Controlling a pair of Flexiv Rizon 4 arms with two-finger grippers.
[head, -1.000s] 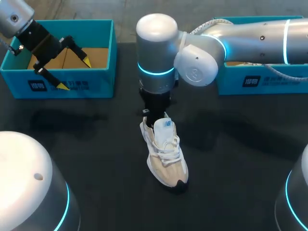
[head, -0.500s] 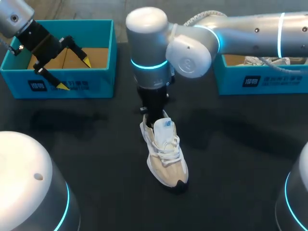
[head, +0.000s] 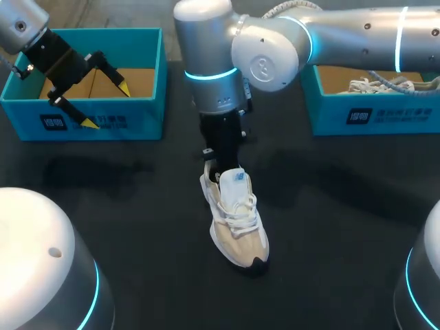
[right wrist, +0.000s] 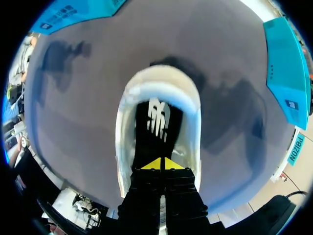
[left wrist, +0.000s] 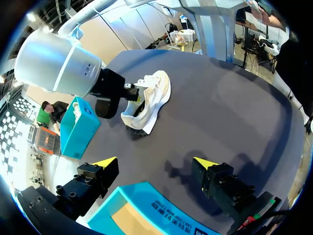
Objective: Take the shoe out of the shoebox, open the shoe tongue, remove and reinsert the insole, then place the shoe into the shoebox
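Shoe [head: 237, 220] sits upright on the dark table [head: 344, 227], out of both boxes. It is directly beneath the right gripper [right wrist: 160, 165], with its toe pointing toward the head camera. The two yellow tips are pressed together with no gap showing. They sit down inside the shoe's opening, just over the heel end of the dark insole [right wrist: 159, 117]. Whether a thin edge of the insole is pinched between them is hard to make out from this angle, so I would not call it held.

The step in hand looks like lifting the gripper away from the insole, which is already in the shoe, to grasp the shoe next. To do it well, the tips should come clear of both the insole's heel edge and the collar lining. The gripper should rise slowly, since the light shoe has nothing pinning it and could lift or tip along with it. A steadying press on the toe from the other arm would help.

The right arm comes in from the right side and reaches past the middle of the table. Its wrist is turned steeply down, so the fingers drop at a slight slant into the shoe. The left gripper [head: 106, 104] hangs well away from the shoe, over the left shoebox [head: 137, 117]. It is tilted, its fingers spread wide with nothing between them.
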